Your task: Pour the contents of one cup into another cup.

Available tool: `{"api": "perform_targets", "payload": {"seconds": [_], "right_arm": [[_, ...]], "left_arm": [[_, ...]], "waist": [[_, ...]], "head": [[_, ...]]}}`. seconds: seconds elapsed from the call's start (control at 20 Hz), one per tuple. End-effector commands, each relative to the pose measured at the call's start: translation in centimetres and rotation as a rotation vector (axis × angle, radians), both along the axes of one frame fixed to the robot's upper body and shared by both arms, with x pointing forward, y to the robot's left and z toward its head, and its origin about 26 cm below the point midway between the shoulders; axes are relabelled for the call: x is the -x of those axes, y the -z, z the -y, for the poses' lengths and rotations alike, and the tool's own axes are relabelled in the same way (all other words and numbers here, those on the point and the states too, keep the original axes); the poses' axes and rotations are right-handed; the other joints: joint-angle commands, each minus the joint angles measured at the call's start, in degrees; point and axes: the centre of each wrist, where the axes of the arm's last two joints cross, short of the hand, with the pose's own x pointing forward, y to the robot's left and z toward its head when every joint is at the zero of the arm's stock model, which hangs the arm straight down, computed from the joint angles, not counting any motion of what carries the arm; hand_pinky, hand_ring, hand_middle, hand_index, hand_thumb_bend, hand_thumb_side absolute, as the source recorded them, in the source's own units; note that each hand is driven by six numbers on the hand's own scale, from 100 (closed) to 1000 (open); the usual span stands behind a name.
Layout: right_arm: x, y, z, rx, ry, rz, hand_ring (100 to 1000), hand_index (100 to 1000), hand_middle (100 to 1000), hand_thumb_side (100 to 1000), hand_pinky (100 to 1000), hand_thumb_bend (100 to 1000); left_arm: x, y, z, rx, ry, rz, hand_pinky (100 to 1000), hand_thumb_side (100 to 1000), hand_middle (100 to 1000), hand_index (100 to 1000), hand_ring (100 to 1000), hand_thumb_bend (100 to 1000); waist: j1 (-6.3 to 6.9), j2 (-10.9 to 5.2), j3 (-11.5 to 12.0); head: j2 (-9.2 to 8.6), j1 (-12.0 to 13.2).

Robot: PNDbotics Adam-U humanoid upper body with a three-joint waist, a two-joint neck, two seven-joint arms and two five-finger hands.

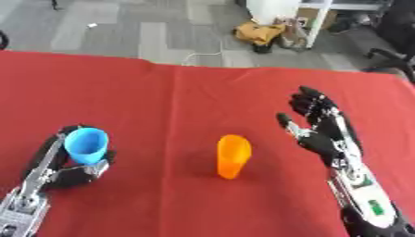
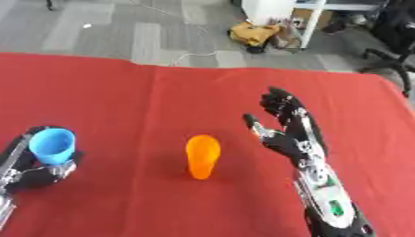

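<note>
Red cloth covers the whole surface (image 1: 203,92), and the orange cup (image 1: 233,156) standing upright in the middle of it is your landmark. Your left hand (image 1: 61,169) is off to the left of that cup, well apart from it, with its fingers curled around the blue cup (image 1: 86,145), mouth up and tipped only slightly. I can see inside it from here, and it looks empty.

Your right hand (image 1: 320,127) is on the other side of the orange cup, near it but not touching, fingers spread wide and holding nothing, palm turned in toward the cup.

So the thing that matters: the orange cup sits between your two hands, its long axis vertical, and the empty right hand looks the closer of the two. If the blue cup is the one to pour, it has to travel right across the cloth to get its rim over the orange cup's mouth. That mouth looks narrow, so I'd guess lining up is the tricky bit.
</note>
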Motion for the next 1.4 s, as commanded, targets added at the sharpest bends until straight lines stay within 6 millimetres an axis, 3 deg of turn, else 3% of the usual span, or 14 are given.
{"api": "perform_targets", "payload": {"seconds": [0.05,0.45,1.4], "right_arm": [[-0.1,-0.2,0.9,0.078,-0.013,0.003,782,867,710,100,873,501],[0.3,1.0,1.1,0.216,-0.091,-0.016,804,902,742,100,902,630],[0.3,3.3,-0.8,0.326,-0.243,-0.091,805,903,738,100,904,622]], "left_arm": [[0.0,-2.5,-0.3,0.036,0.004,0.061,359,100,452,606,484,178],[0.9,-4.7,0.2,0.083,0.052,0.084,381,100,457,613,492,175],[1.5,-6.0,0.8,0.106,0.094,0.108,413,100,463,622,501,185]], "waist": [[0.22,-0.72,0.09],[0.22,-0.72,0.35],[0.36,-0.74,1.28]], "head": [[-0.63,-0.28],[-0.59,-0.46],[-0.49,-0.87]]}}
